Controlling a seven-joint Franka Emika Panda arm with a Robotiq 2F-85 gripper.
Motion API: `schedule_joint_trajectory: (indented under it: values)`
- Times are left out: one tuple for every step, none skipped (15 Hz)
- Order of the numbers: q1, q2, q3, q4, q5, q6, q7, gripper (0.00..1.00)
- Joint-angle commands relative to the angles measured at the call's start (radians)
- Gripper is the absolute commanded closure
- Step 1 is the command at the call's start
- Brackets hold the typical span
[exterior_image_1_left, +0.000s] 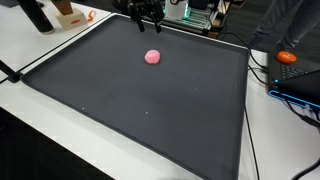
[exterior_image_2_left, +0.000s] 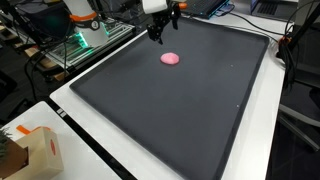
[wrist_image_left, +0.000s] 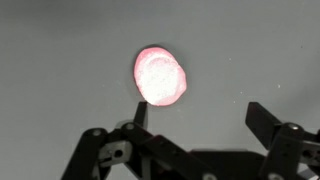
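A small pink round object (exterior_image_1_left: 152, 57) lies on the dark mat (exterior_image_1_left: 140, 110), seen in both exterior views (exterior_image_2_left: 170, 59). My gripper (exterior_image_1_left: 146, 22) hangs above the mat's far edge, a little behind the pink object (wrist_image_left: 160, 76). In the wrist view the gripper (wrist_image_left: 200, 112) is open, its black fingers (wrist_image_left: 265, 122) spread wide with nothing between them. The pink object sits ahead of the left finger, apart from it.
The mat lies on a white table (exterior_image_2_left: 60, 110). A cardboard box (exterior_image_2_left: 25, 150) stands at one corner. An orange item (exterior_image_1_left: 288, 58) and cables lie beside the mat. Equipment with green light (exterior_image_2_left: 85, 40) stands by the table's edge.
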Motion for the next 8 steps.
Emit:
schedule_joint_trajectory:
  values:
    - [0.032,-0.016,0.016,-0.003,-0.219,-0.011,0.109,0.0]
    - [0.04,-0.013,0.022,0.01,-0.283,-0.026,0.138,0.0]
    - [0.046,-0.01,0.029,0.021,-0.341,-0.038,0.165,0.0]
    - [0.054,-0.008,0.035,0.035,-0.388,-0.057,0.186,0.0]
    - [0.061,-0.006,0.041,0.051,-0.43,-0.08,0.206,0.0]
    - [0.067,-0.003,0.046,0.071,-0.456,-0.109,0.222,0.0]
    - [0.072,-0.002,0.051,0.088,-0.485,-0.138,0.237,0.0]
    - [0.076,0.0,0.054,0.111,-0.508,-0.171,0.252,0.0]
